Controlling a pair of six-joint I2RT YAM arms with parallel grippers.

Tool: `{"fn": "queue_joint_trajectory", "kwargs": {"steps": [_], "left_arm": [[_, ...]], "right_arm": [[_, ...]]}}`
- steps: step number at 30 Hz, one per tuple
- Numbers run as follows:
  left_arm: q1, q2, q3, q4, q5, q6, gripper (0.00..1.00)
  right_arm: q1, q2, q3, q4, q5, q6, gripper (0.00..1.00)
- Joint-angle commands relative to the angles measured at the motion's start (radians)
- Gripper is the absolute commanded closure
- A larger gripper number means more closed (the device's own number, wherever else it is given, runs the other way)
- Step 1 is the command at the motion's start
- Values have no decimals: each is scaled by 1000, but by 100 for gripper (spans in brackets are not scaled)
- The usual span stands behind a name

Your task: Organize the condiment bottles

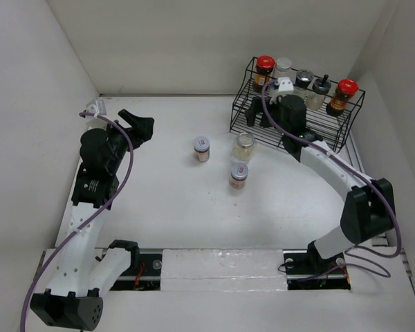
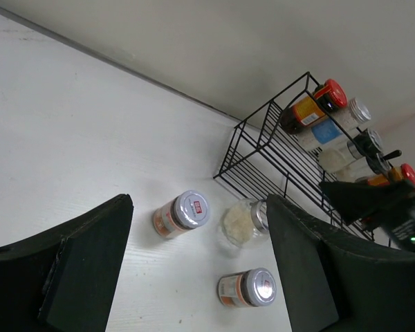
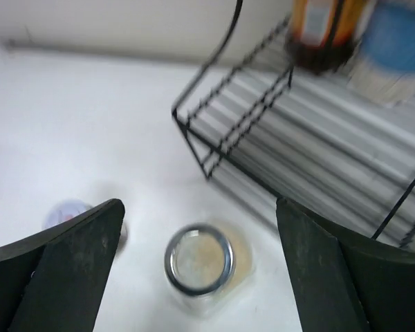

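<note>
From above, we see the black wire rack [image 1: 318, 124] at the far right of the white table [image 1: 166, 207]. Its upper tier carries five bottles, with a red-lidded jar of dark sauce [image 1: 264, 69] at one end and a second red-lidded jar [image 1: 344, 93] at the other. Three more stand loose in front of the rack: a pale-filled glass jar [image 1: 244, 146] nearest it, a silver-lidded jar with a red label [image 1: 201, 149] further left, and a silver-lidded jar of orange spice [image 1: 238, 175] furthest out from it. The right gripper [image 1: 256, 116] hangs at the rack's front left corner. The left gripper [image 1: 140, 126] sits well away from the rack.

Through the left wrist, the left gripper [image 2: 197, 207] stands wide open and holds nothing, with the three loose jars beyond it.

Through the right wrist, blurred, the right gripper [image 3: 199, 207] is likewise spread and empty, and the pale-filled glass jar [image 3: 198, 261] lies below, between its fingers, just in front of the rack. We judge this jar is next. We should centre on it, descend straight, close on the glass body below the rim, and lift clear of the rack's front wire.
</note>
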Motion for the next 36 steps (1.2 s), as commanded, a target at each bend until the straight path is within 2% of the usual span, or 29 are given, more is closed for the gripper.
{"fn": "queue_joint_trajectory", "kwargs": {"steps": [1, 3, 8, 13, 18, 23, 27, 33, 36], "left_arm": [[-3, -8, 14, 55, 5, 12, 27], [-3, 4, 14, 55, -5, 12, 27], [-3, -6, 14, 55, 5, 12, 27], [-3, -8, 14, 55, 15, 12, 27], [-3, -8, 14, 55, 15, 12, 27], [-3, -8, 14, 55, 5, 12, 27], [-3, -8, 14, 55, 15, 12, 27], [-3, -8, 14, 55, 18, 12, 27], [-3, -8, 14, 55, 20, 12, 27]], "right_arm": [[21, 44, -2, -54, -43, 26, 3], [55, 81, -11, -86, -43, 26, 0], [74, 140, -20, -135, 7, 26, 0], [97, 201, 3, -146, -33, 35, 0], [118, 201, 3, -181, 107, 35, 0], [118, 229, 12, -181, 116, 35, 8], [127, 247, 30, -181, 187, 35, 13], [138, 269, 58, -181, 248, 35, 13], [147, 287, 73, -181, 271, 14, 25]]}}
